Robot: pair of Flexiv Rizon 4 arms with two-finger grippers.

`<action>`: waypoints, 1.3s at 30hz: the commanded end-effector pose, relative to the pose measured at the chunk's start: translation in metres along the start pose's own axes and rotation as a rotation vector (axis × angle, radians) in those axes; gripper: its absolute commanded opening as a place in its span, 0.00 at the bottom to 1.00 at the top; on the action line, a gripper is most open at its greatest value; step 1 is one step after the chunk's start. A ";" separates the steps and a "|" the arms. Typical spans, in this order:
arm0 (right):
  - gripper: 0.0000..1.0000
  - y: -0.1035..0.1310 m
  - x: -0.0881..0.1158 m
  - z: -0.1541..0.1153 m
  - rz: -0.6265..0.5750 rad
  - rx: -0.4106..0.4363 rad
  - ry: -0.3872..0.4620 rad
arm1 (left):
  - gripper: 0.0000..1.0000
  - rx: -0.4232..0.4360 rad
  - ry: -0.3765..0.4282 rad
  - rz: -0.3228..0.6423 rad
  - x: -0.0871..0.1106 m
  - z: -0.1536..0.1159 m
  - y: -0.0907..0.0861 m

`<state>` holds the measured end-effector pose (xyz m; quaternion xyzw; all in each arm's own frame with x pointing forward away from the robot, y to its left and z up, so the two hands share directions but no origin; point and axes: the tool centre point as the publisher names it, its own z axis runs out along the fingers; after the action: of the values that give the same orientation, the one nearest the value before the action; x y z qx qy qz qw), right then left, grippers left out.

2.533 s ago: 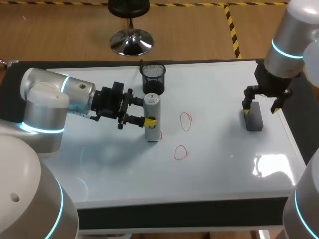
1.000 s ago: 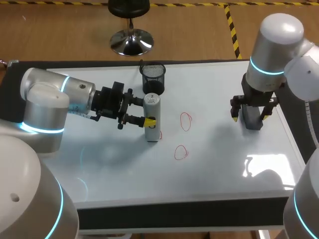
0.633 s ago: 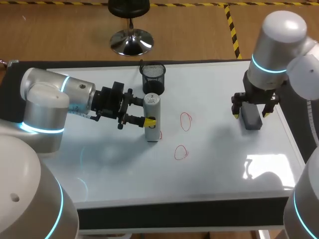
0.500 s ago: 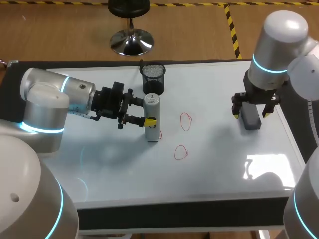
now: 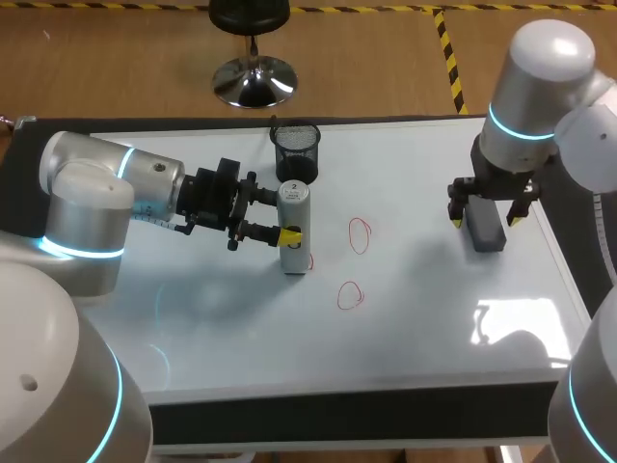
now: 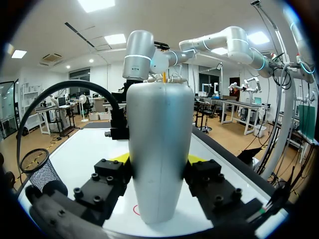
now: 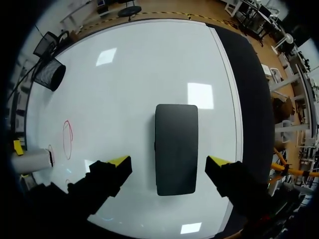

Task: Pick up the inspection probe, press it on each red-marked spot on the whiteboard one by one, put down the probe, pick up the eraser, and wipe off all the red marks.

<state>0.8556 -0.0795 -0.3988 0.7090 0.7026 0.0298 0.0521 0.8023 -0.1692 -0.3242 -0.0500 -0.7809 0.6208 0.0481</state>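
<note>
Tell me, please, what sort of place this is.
Probably a robotics test lab. A left arm and a right arm reach over a whiteboard with red marks. The left fingers hold a probe upright on it. The right fingers are open either side of an eraser.

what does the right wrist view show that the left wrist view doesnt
Only the right wrist view shows the eraser lying flat on the whiteboard. The right pincer is open, with a finger on either side of the eraser and not touching it. That view also shows the tall red oval. The left wrist view shows the left pincer in its grasp, shut on the upright probe with both fingers against its sides. Both views show the probe, the mesh cup and the whiteboard.
</note>
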 end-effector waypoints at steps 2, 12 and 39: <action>1.00 0.002 -0.001 0.004 0.001 0.004 0.005 | 0.00 0.001 -0.002 -0.001 0.004 0.004 0.020; 1.00 0.006 -0.002 0.011 0.011 0.013 0.008 | 0.00 0.001 -0.002 -0.001 0.004 0.004 0.020; 0.00 0.008 -0.001 0.019 0.010 0.032 -0.011 | 0.00 0.001 -0.002 -0.001 0.004 0.004 0.020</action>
<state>0.8650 -0.0812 -0.4174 0.7139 0.6986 0.0158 0.0450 0.8023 -0.1692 -0.3242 -0.0500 -0.7809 0.6208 0.0481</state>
